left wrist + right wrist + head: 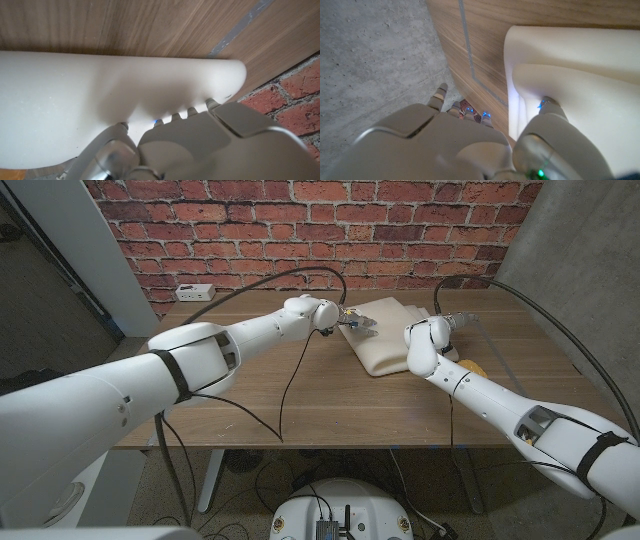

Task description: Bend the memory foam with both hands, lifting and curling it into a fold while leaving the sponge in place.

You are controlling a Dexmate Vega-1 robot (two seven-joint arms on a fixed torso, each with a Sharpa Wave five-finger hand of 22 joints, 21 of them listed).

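While the left hand (352, 322) pushes on the memory foam (385, 340) at its left edge, fingers pressed into the soft slab, the foam sits on the table (250, 395) toward the far right, already doubled at its right side. Further right, the right hand (452, 323) is open at that curled edge. Near it lies a yellowish sponge (473, 366), seemingly untouched

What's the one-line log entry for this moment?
left hand: pressing memory foam | right hand: open at foam edge | foam: partly curled | sponge: on table
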